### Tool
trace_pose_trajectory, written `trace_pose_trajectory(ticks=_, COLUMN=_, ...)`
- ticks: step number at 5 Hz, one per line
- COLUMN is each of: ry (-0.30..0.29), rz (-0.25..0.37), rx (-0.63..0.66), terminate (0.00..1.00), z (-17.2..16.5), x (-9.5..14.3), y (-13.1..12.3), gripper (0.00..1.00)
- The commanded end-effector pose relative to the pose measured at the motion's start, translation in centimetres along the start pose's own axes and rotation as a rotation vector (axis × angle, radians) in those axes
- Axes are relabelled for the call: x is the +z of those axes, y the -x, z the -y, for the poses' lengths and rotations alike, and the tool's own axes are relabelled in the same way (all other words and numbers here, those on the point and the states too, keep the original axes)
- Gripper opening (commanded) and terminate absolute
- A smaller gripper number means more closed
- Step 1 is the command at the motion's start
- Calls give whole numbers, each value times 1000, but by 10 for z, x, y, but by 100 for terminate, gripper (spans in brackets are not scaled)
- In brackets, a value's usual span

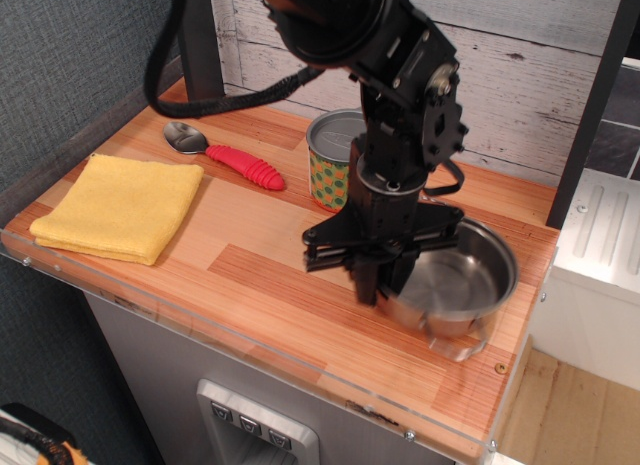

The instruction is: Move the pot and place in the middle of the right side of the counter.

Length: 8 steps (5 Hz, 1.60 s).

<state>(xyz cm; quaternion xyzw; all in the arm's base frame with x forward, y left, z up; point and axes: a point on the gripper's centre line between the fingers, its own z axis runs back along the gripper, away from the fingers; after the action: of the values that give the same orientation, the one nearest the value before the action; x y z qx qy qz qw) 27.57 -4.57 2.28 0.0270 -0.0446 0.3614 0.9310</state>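
Note:
The shiny steel pot (455, 285) is at the right side of the wooden counter (250, 275), blurred by motion, one wire handle toward the front right. My black gripper (380, 285) comes down from above and is shut on the pot's left rim, fingers pointing down. The pot looks slightly tilted; I cannot tell if it rests on the counter or is just above it.
A green-orange patterned can (335, 160) stands just behind my gripper. A spoon with a red handle (225, 157) lies at the back left. A folded yellow cloth (120, 207) lies at the left front. The counter's clear acrylic edge (300, 370) runs along the front.

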Motion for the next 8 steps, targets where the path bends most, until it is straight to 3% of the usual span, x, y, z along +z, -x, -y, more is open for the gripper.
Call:
trace_pose_trajectory(ticks=1, ry=23, rz=25, rx=-3, terminate=0, z=-12, x=17, y=-6, gripper=100)
trace_pose_trajectory(ticks=2, ry=54, rz=31, rx=21, terminate=0, z=-17, x=34, y=-9, gripper=100)
trace_pose_trajectory(ticks=3, ry=103, rz=34, rx=113, terminate=0, z=-29, x=63, y=-16, gripper=100)
trace_pose_trajectory(ticks=4, ry=101, rz=68, rx=260, terminate=0, z=-53, x=90, y=-23, gripper=100)
trace_pose_trajectory(ticks=6, ry=-6, rz=73, rx=216, terminate=0, z=-96, x=130, y=-26, gripper=100)
trace_pose_trajectory(ticks=7, ry=-38, rz=52, rx=204, terminate=0, z=-118, x=145, y=-27, gripper=100)
trace_pose_trajectory(ticks=8, ry=-106, rz=1, rx=160, terminate=0, z=-138, x=149, y=-32, gripper=100)
